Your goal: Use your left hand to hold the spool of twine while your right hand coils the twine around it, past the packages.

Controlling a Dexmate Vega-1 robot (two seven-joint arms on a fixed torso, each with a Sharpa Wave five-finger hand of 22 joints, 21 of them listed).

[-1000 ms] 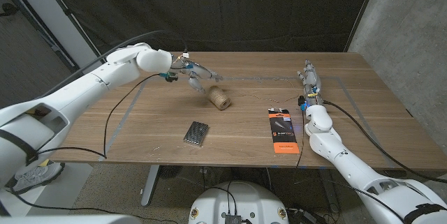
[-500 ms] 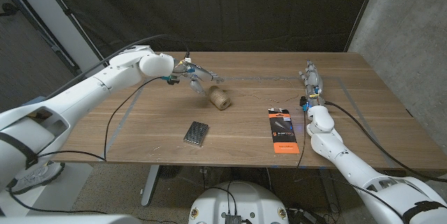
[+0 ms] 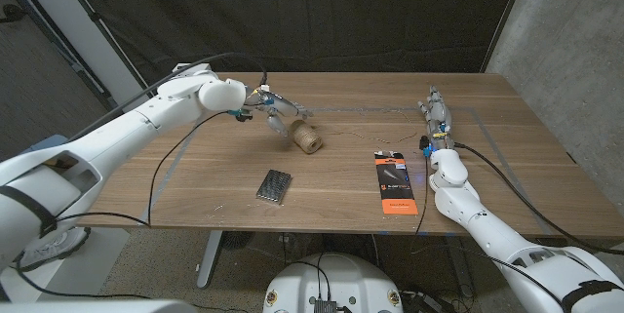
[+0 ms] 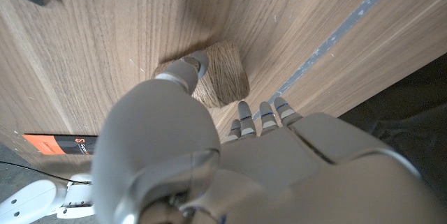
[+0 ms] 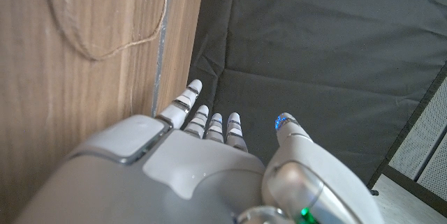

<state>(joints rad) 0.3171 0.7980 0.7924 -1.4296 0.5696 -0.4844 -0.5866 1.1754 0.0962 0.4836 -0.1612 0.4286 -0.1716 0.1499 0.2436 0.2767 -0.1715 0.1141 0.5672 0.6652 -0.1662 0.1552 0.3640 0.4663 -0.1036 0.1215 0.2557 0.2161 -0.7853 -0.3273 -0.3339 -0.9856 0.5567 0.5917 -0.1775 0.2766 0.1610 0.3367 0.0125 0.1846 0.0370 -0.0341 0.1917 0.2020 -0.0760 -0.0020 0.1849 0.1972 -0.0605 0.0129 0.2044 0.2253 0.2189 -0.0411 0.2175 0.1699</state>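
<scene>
The spool of twine (image 3: pixel 306 138) lies on its side left of the table's middle, a tan roll also seen as the spool (image 4: pixel 225 75) in the left wrist view. My left hand (image 3: pixel 277 113) hovers just behind and left of it, fingers apart, with its thumb (image 4: pixel 187 71) at the spool's edge; I cannot tell if it touches. Loose twine (image 3: pixel 363 110) trails across the table toward my right hand (image 3: pixel 435 118), which stands open near the far right with its fingers stretched out. A loop of twine (image 5: pixel 105 39) lies on the wood beside my right hand (image 5: pixel 209 161).
An orange and black package (image 3: pixel 395 182) lies at the front right of middle. A small grey package (image 3: pixel 274 185) lies in front of the spool. Grey tape lines (image 3: pixel 175 157) mark a rectangle on the table. A dark curtain hangs behind.
My left hand has come down a little. The spool, the packages and my right hand have stayed put.
</scene>
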